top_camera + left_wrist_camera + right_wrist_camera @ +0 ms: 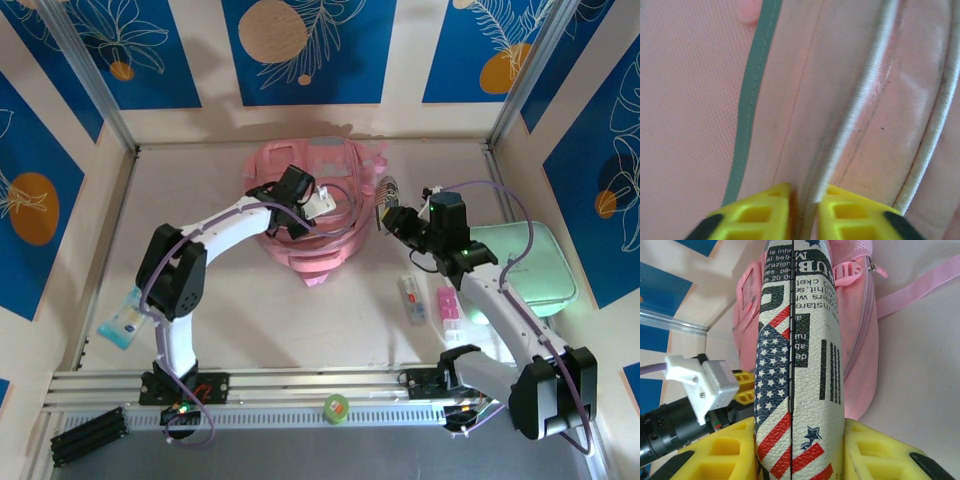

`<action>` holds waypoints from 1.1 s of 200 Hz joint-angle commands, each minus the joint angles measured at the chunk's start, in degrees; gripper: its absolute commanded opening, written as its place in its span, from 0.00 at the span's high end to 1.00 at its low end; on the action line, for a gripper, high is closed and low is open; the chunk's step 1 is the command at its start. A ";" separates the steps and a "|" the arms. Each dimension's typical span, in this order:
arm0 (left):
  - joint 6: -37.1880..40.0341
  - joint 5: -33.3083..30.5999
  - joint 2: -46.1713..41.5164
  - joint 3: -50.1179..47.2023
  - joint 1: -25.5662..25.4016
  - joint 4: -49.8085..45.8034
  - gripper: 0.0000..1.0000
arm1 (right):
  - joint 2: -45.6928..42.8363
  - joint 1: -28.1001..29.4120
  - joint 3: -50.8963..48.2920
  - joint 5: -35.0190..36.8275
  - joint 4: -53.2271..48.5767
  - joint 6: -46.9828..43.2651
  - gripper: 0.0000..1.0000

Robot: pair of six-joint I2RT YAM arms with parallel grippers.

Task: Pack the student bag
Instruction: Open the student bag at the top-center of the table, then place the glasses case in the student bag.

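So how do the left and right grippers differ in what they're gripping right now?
The left gripper pinches a piped seam of the student bag, jaws almost touching. The right gripper clamps a stars-and-stripes pouch, jaws set wider. The left sits on the bag; the right is beside it. Both are yellow-tipped and grip something.

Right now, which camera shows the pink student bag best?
Top external: almost the whole student bag lies in frame. Left wrist gives a close-up of its fabric and piping, pinched by the left gripper. Right wrist catches its side and straps behind the flag-print pouch in the right gripper.
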 commanded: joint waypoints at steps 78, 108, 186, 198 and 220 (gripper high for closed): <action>-13.52 6.45 -13.42 3.23 -0.06 6.48 1.00 | -2.77 -4.91 -3.45 -8.10 -2.07 1.62 0.73; -21.21 8.34 -15.00 4.59 -0.39 9.58 1.00 | -0.66 -4.40 -4.21 -19.50 3.55 2.52 0.72; -28.46 9.39 -14.93 10.03 -2.31 11.19 1.00 | 21.99 7.52 7.10 -23.12 15.11 10.74 0.73; -29.28 9.84 -15.06 10.18 -2.37 11.52 1.00 | 26.11 8.81 9.50 -22.42 17.06 12.03 0.74; -30.93 8.94 -15.29 10.36 -2.40 11.95 1.00 | 32.92 9.91 12.61 -18.23 21.07 16.41 0.79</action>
